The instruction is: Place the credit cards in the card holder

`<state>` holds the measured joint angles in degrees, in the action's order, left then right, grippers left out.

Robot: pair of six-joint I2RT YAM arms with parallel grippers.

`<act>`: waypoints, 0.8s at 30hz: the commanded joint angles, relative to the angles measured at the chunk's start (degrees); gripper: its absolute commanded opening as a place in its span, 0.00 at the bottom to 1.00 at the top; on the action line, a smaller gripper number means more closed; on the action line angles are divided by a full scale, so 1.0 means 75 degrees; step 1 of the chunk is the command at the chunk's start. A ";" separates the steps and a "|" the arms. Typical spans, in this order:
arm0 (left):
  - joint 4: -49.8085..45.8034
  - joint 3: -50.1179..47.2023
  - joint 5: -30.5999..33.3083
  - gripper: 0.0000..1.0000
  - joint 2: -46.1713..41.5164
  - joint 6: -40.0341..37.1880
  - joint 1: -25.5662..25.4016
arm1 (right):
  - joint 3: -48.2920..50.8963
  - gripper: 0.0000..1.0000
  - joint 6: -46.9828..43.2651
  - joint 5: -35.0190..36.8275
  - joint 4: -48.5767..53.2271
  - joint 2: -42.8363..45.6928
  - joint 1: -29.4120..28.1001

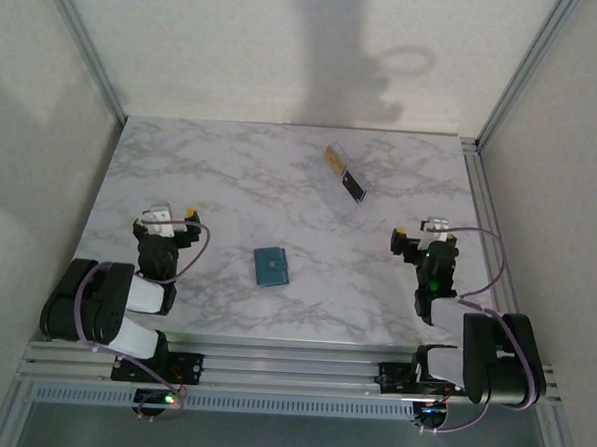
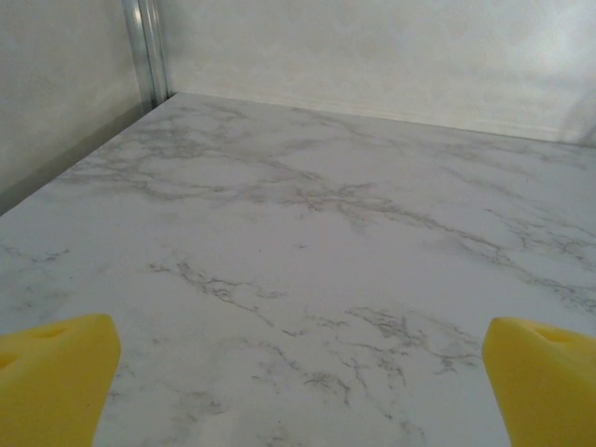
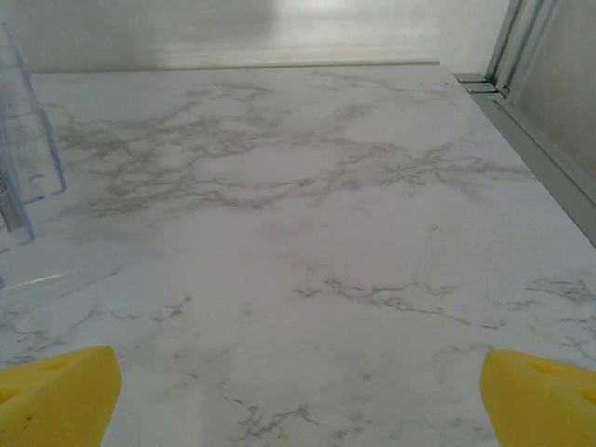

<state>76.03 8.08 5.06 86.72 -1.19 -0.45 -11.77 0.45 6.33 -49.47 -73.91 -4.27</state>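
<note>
The clear card holder lies slanted on the far middle of the marble table. A gold credit card sits at its far end and a black one at its near end. In the right wrist view the holder's see-through wall stands at the left edge. My left gripper is open at the near left, far from the holder, its yellow pads wide apart over bare marble. At the near right my right gripper is open too, nothing between its yellow pads.
A small teal folding wallet lies closed in the near middle, between the two arms. Metal frame rails run along the table's sides, and white walls close it in behind.
</note>
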 commanded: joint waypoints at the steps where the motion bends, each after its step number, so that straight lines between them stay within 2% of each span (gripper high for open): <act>1: 0.0523 0.0194 -0.0168 0.99 0.0134 0.0182 0.0086 | -0.0220 0.99 0.0233 0.0152 -0.1038 -0.0818 0.0053; 5: -0.0056 0.0487 -0.0323 1.00 0.0132 0.0288 0.0229 | -0.0238 0.99 0.0168 0.0256 -0.2126 -0.1931 0.0023; 7: -0.0040 0.0473 -0.0323 1.00 0.0145 0.0288 0.0224 | -0.0438 0.99 0.0185 0.0242 -0.1380 -0.1711 0.0012; 10: 0.0027 0.0470 -0.0324 0.99 0.0167 0.0288 0.0224 | -0.0622 0.99 0.0166 0.0142 -0.1187 -0.1772 0.0014; 14: -0.0007 0.0482 -0.0346 0.99 0.0162 0.0299 0.0236 | -0.1160 0.99 -0.0024 -0.0392 -0.0130 -0.1814 0.0038; 17: -0.0020 0.0488 -0.0348 0.99 0.0156 0.0300 0.0236 | -0.1150 0.99 -0.0002 -0.0334 -0.0253 -0.1861 0.0035; 20: -0.0258 0.0611 -0.0174 1.00 0.0168 0.0410 0.0236 | -0.1481 0.99 0.0227 0.0131 0.0471 -0.1840 0.0049; 24: -0.0337 0.0646 -0.0299 1.00 0.0155 0.0487 0.0341 | -0.1479 0.99 0.0210 0.0113 0.0416 -0.1853 0.0044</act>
<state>74.28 11.81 3.57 87.50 1.02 1.48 -21.67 1.28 5.93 -48.38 -87.50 -4.14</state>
